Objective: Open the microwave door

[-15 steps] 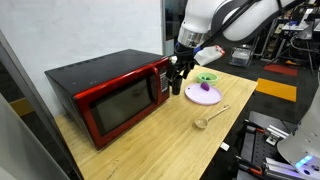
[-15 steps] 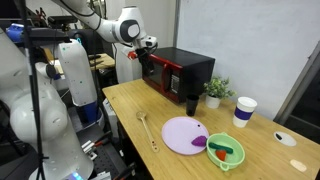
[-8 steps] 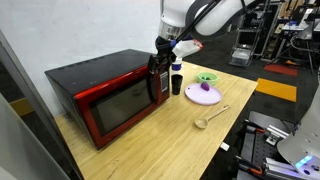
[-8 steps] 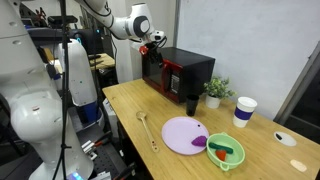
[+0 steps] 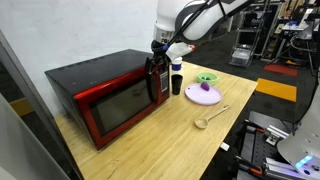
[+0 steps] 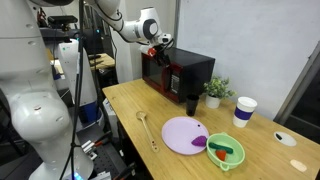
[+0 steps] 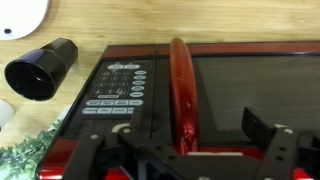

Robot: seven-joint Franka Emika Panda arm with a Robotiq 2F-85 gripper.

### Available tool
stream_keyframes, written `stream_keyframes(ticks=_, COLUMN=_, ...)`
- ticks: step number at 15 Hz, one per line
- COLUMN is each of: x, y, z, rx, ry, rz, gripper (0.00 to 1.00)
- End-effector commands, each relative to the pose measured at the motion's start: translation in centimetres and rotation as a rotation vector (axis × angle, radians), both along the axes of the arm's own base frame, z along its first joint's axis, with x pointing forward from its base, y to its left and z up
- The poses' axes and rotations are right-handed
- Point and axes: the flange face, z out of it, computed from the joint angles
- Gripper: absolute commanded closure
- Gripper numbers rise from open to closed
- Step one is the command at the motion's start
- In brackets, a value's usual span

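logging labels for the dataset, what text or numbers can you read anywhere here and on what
No text can be read in any view.
On the control panel of the microwave: rows of white button labels, too blurred to read.
On the white cup: no print visible, too small to tell.

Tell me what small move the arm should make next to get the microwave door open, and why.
Probably ease the pincer forward onto the red handle. In the wrist view its jaws stand open on either side of that handle on the microwave door, not yet gripping it.
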Motion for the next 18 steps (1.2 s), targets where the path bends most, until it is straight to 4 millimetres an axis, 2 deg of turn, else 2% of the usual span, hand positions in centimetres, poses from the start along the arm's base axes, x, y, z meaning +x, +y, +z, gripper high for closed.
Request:
stream_keyframes(ticks=1, x=1.5, y=0.0, z=-0.8, rx=-0.024, ry=0.028, rz=0.007, gripper=0.00)
stream_keyframes(ticks=6, x=2.2, y=0.6, z=-1.2, rx=-0.025, ry=0.015, rz=0.007, gripper=0.02)
stream_keyframes(ticks=7, x=2.3, y=0.6, z=-1.1, rx=-0.024, ry=0.013, rz=0.006, gripper=0.26)
stream_keyframes(ticks=9, x=2.3, y=0.7, z=-1.0, rx=-0.028, ry=0.005, rz=0.005, gripper=0.31)
stream_keyframes(ticks=15, x=2.0, y=0.3, z=-0.8, rx=-0.027, ry=0.000, rz=0.004, gripper=0.74)
stream_keyframes(ticks=18, x=1.7, y=-0.7, z=-0.6, rx=-0.026, ry=0.009, rz=-0.012, gripper=0.95)
